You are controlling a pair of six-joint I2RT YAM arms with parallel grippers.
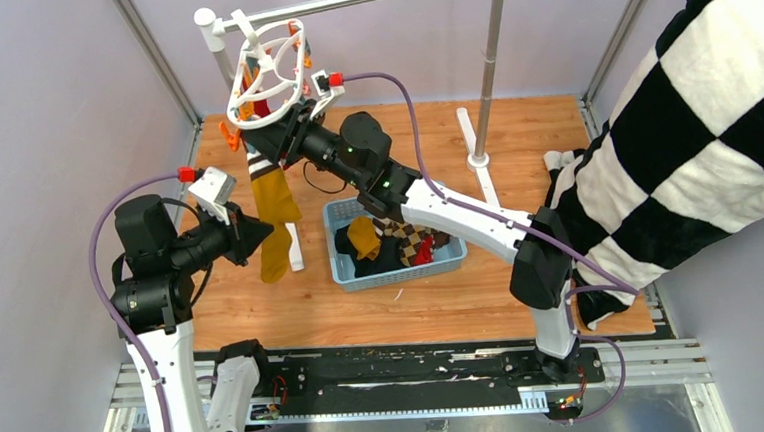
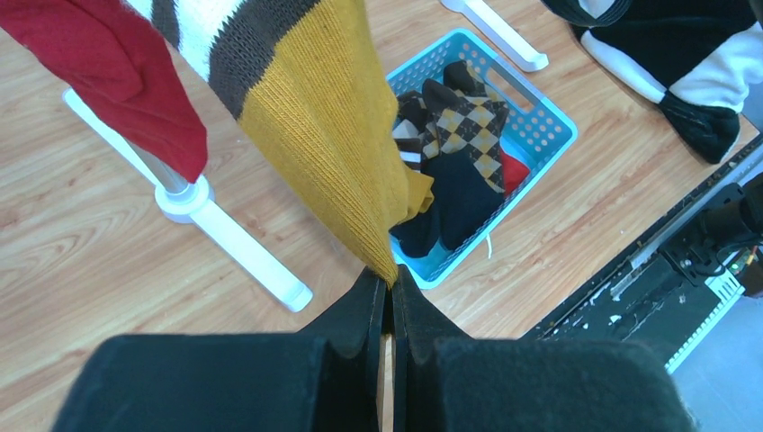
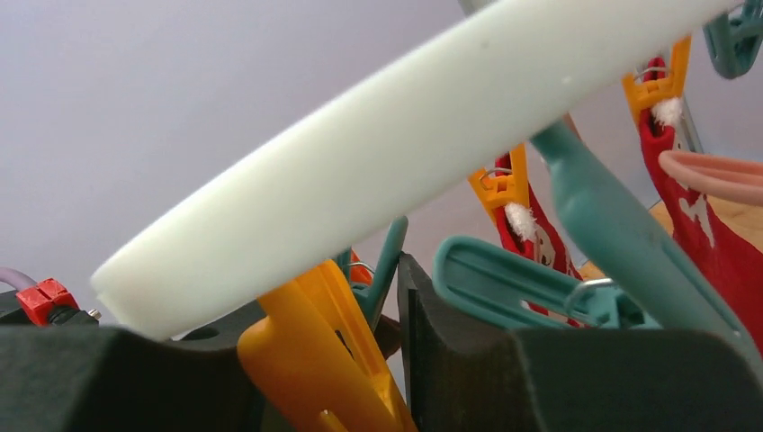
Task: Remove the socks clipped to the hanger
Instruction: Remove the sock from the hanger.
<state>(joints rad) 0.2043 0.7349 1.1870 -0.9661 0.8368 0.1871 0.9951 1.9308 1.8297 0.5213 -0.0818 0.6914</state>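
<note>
Some socks (image 1: 400,243) are laid in the centre basket (image 1: 402,275), while at the upper-left hanger (image 1: 269,68) red socks (image 3: 711,243) are left clipped, the mustard sock (image 2: 333,135) is pinched by the left gripper (image 2: 390,301), and an orange peg (image 3: 315,360) is straddled by the right gripper (image 3: 360,306), squeeze unclear.

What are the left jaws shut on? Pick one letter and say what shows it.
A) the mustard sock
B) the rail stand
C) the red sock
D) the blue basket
A: in the left wrist view the left jaws pinch the lower tip of the mustard sock, while the red sock hangs beside it, clear of them.
</note>
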